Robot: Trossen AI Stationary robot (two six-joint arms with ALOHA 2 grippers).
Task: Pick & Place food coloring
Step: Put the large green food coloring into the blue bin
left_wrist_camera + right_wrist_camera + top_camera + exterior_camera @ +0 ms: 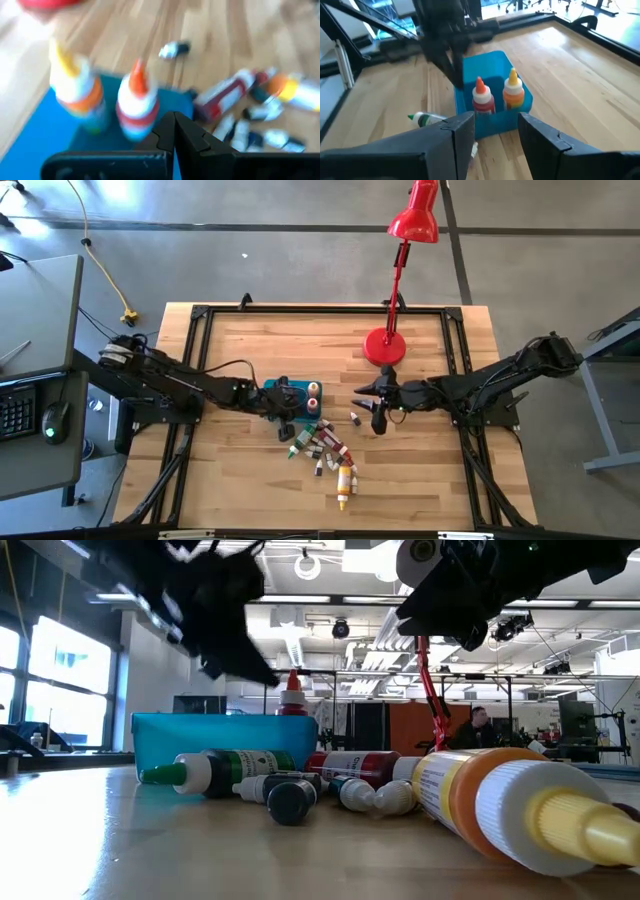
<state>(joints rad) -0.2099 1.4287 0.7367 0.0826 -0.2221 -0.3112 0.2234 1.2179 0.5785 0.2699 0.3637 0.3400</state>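
L hand fingers together, empty, above teal-blue plastic tub w/ two upright bottles. R hand fingers apart, empty; small food-coloring dropper bottles lie on wooden desk between hands.

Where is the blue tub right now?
In the high view the blue tub sits mid-table under the left gripper, holding two upright bottles, with the bottle pile just beside it.

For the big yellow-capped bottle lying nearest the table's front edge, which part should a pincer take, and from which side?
Probably its wide middle. The yellow-capped bottle lies flat on the table, at the end of the pile and mostly free of the other bottles. Come straight down from above, fingers across its long axis; the pointed tip looks too thin. The open right pincer is near.
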